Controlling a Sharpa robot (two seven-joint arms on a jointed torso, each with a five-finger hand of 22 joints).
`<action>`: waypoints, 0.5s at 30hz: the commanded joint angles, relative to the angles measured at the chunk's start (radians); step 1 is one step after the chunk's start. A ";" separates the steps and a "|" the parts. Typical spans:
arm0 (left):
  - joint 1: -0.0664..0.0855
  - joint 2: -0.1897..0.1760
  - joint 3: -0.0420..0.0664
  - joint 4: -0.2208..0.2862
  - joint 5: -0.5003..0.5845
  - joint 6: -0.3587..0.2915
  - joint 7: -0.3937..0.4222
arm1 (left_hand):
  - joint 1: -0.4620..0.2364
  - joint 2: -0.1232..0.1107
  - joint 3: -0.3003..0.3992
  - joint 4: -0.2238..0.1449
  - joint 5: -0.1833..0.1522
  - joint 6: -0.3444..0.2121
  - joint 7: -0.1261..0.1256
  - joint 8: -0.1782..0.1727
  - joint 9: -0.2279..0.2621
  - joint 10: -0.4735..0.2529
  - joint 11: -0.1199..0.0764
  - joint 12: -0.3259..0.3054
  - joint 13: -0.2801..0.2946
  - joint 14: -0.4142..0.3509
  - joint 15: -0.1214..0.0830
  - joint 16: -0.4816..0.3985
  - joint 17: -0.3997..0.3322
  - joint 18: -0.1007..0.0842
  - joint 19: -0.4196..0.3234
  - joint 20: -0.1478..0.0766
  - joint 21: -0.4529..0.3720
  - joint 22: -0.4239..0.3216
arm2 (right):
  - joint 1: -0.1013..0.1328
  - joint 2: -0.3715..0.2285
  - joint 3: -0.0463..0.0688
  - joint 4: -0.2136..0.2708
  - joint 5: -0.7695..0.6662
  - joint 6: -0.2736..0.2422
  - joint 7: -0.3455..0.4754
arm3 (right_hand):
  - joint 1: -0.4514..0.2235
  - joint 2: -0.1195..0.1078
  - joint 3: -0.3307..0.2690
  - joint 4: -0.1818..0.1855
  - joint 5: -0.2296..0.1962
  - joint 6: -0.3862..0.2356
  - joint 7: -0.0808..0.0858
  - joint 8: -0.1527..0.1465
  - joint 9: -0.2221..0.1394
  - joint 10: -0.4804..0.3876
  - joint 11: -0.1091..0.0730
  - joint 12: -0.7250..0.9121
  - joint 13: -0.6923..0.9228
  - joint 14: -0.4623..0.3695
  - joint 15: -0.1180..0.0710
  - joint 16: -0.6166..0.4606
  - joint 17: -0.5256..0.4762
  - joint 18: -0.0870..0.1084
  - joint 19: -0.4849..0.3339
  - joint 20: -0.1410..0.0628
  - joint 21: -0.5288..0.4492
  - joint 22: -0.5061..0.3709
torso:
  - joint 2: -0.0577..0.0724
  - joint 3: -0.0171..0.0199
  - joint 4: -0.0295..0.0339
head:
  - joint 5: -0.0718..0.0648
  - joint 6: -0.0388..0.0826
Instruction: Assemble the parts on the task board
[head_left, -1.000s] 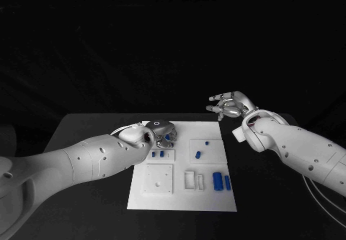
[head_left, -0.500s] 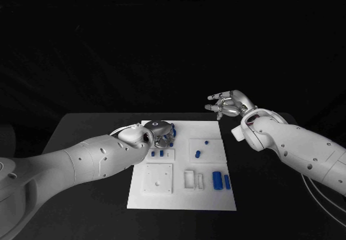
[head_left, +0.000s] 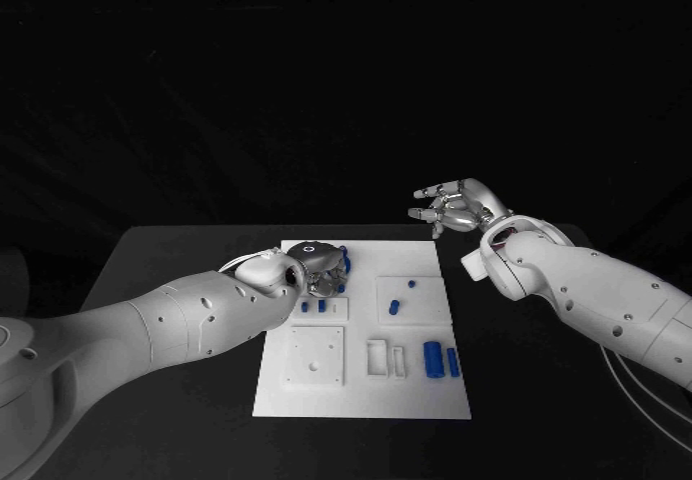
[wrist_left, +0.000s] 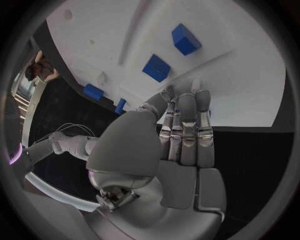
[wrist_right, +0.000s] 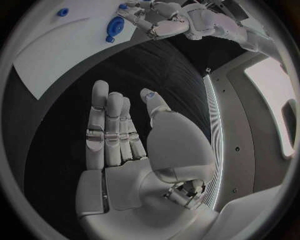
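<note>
While our left hand (head_left: 315, 265) is down among blue parts (head_left: 326, 290), grip unclear, it could knock them; our right hand (head_left: 454, 207) hangs spread, empty.

No legible text, labels, brand marks, numbers or signs in any view.
</note>
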 joint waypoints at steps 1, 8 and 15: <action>-0.001 0.005 0.000 0.000 0.004 0.006 0.013 | -0.007 -0.007 0.000 0.003 -0.002 -0.007 0.000 -0.004 -0.001 -0.001 0.000 -0.006 -0.001 0.008 0.002 0.003 -0.001 0.017 -0.004 -0.002 0.006 0.020 | 0.000 0.000 0.001 0.002 0.000 0.001 0.010 | -0.004 -0.005 0.002 0.002 0.005 0.005 0.000 -0.002 0.001 -0.003 -0.001 -0.003 -0.001 -0.004 -0.001 -0.004 -0.001 0.014 -0.002 0.005 0.000 -0.001 | 0.000 0.0010 0.0013 | 0.000 -0.001; -0.001 0.006 0.000 0.001 0.009 0.006 0.015 | -0.011 -0.009 -0.004 0.006 -0.005 -0.006 0.001 -0.004 0.000 -0.003 0.000 -0.006 -0.001 0.009 0.002 0.003 -0.002 0.017 -0.002 -0.001 0.004 0.019 | 0.000 0.000 0.001 0.003 0.000 0.002 0.009 | -0.004 -0.005 0.002 0.002 0.005 0.005 0.000 -0.002 0.001 -0.003 -0.001 -0.003 -0.001 -0.004 -0.001 -0.004 -0.001 0.014 -0.002 0.005 0.000 -0.001 | -0.001 0.0005 0.0014 | -0.002 -0.003; -0.001 0.007 0.000 0.001 0.010 0.009 0.016 | -0.009 -0.006 -0.003 0.008 -0.004 -0.004 0.005 -0.003 0.000 -0.001 0.000 -0.006 -0.001 0.011 0.002 0.004 -0.002 0.017 0.000 -0.002 0.003 0.019 | 0.000 0.002 0.001 0.002 0.000 0.003 0.009 | -0.004 -0.005 0.002 0.002 0.005 0.005 0.000 -0.002 0.001 -0.003 -0.001 -0.003 -0.001 -0.004 -0.001 -0.004 -0.001 0.014 -0.002 0.005 0.000 -0.001 | 0.000 0.0006 0.0010 | -0.002 -0.003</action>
